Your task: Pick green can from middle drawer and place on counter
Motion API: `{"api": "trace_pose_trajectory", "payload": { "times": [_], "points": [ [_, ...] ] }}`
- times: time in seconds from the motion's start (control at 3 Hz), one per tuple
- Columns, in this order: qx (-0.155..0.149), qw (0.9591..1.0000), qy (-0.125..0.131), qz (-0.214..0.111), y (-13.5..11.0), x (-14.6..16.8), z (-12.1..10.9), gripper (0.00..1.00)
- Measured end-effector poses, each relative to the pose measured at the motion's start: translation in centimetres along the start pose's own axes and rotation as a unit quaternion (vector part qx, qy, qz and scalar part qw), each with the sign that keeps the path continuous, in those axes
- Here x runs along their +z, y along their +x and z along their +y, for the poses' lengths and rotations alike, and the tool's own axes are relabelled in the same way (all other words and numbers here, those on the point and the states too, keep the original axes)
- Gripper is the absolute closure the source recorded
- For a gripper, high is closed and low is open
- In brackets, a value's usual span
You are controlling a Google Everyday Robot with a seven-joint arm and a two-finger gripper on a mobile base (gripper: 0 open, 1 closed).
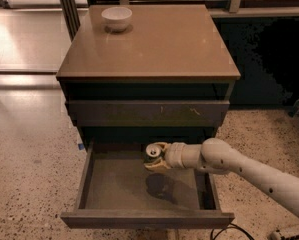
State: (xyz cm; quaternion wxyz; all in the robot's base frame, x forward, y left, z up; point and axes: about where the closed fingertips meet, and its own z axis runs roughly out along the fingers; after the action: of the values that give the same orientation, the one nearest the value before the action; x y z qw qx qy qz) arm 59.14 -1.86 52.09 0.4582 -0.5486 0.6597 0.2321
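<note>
The green can (152, 152) shows its silver top and pull tab. My gripper (155, 157) is shut on the green can and holds it upright above the floor of the open middle drawer (114, 184), near the drawer's back. A dark shadow lies on the drawer floor below the can. My white arm reaches in from the lower right. The tan-brown counter (159, 41) tops the dark cabinet, above and behind the can.
A white bowl (116, 18) stands at the counter's back left corner. A shut drawer front with pale scratch marks (146, 113) sits just above the open drawer. Speckled terrazzo floor (29, 184) surrounds the cabinet. A dark cable lies at the bottom right.
</note>
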Motion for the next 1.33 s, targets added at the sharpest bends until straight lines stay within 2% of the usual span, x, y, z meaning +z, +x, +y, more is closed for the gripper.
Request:
{"api": "trace_pose_trajectory", "payload": {
  "times": [0.33,0.67,1.33],
  "points": [
    [0.022,0.9995,0.006,0.022,-4.7,-3.3,-0.5,1.0],
    [0.031,0.9978,0.011,0.057,-11.0,-7.4,-1.3,1.0],
    [0.023,0.998,0.004,0.058,-12.0,-7.6,-1.5,1.0]
  ]
}}
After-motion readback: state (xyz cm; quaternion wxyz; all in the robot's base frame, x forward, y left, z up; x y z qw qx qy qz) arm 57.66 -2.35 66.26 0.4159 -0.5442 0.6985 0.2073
